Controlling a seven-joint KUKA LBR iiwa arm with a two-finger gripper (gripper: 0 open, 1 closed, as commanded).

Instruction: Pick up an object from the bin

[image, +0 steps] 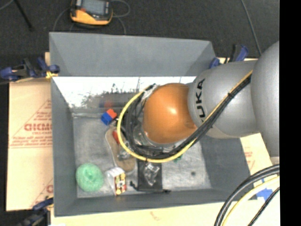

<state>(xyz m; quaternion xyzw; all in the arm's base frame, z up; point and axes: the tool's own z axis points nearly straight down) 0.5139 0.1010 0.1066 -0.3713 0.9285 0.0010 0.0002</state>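
My gripper (149, 175) reaches down below the orange dome, low over the bin floor near the front wall. Just to its left lies a small white packet with yellow and red marks (118, 181). A green fuzzy ball (89, 177) rests further left, in the front left corner. A tan flat piece (113, 143) lies at the left edge of the dome, partly hidden by the cables. I cannot tell whether anything is in the gripper.
A small blue and red block (108, 116) sits near the back wall on the left. A sliver of something green (177, 158) peeks out under the dome's right side. The arm and dome hide the middle of the bin.
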